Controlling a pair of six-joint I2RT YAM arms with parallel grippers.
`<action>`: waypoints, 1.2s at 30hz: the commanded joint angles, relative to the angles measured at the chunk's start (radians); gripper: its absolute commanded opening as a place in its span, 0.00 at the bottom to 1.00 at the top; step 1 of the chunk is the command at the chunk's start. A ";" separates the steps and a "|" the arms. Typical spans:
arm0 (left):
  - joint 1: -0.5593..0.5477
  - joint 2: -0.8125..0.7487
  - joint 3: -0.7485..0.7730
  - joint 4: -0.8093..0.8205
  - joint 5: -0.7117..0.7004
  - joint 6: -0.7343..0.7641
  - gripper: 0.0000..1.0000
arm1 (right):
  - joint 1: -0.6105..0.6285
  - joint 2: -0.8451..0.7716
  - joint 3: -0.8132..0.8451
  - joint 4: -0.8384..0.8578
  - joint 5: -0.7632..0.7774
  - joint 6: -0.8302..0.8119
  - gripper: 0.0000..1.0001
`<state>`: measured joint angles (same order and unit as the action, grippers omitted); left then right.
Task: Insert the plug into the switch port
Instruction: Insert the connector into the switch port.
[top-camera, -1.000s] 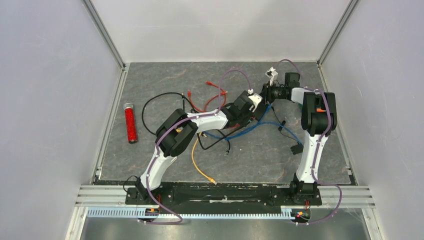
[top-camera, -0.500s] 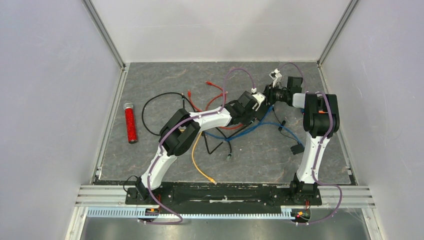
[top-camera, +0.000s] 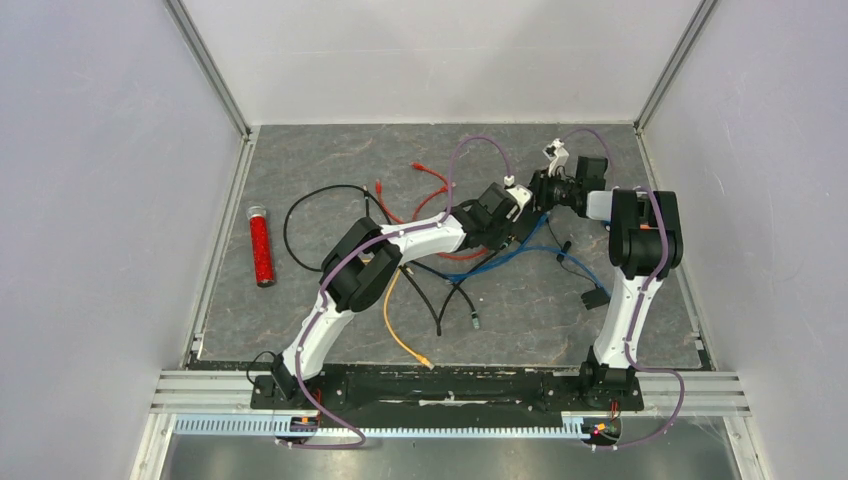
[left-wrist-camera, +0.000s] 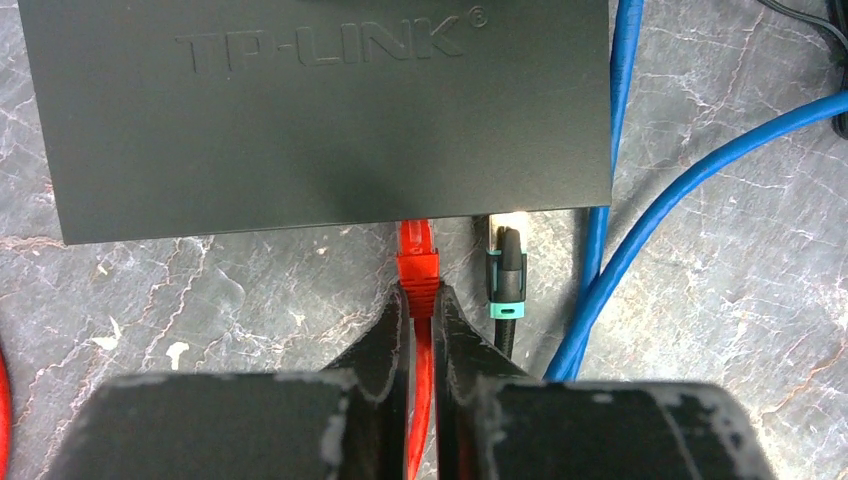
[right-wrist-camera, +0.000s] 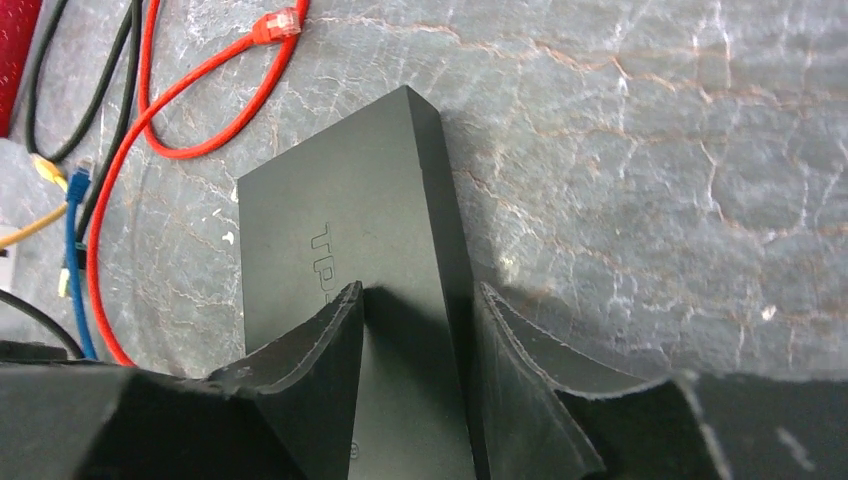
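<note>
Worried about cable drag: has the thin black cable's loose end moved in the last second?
Yes. The thin black cable's loose end slid down and right in the top view, judged against the unmoved orange cable's plug.

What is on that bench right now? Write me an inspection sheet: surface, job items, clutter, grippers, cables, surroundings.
Surface: grey marbled mat, scuffed.
Job's things: black switch lying flat; red plug at its port, fully seated or not cannot be told.
Clutter: red tube at the mat's left side.
Grippers: left gripper shut on the red plug's boot; right gripper clamped across the black switch.
Cables: black plug with teal collar in the neighbouring port; blue cables beside the switch; orange cable and black cable loose on the mat.
Surroundings: pale walls on three sides; metal rail at the near edge.
</note>
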<state>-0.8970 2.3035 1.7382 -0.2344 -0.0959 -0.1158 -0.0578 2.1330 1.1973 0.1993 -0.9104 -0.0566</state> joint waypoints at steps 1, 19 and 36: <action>-0.002 -0.006 -0.006 0.155 -0.016 0.005 0.14 | -0.014 0.052 -0.016 -0.294 0.034 0.185 0.47; 0.001 -0.115 -0.211 0.147 0.041 0.066 0.37 | -0.103 0.040 0.106 -0.364 0.053 0.135 0.57; 0.004 0.035 -0.032 0.165 0.130 0.030 0.02 | -0.073 0.047 -0.062 -0.382 -0.039 0.070 0.38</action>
<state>-0.8951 2.2658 1.6527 -0.1516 -0.0429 -0.0868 -0.1642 2.1521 1.2392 0.0044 -0.9913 0.0761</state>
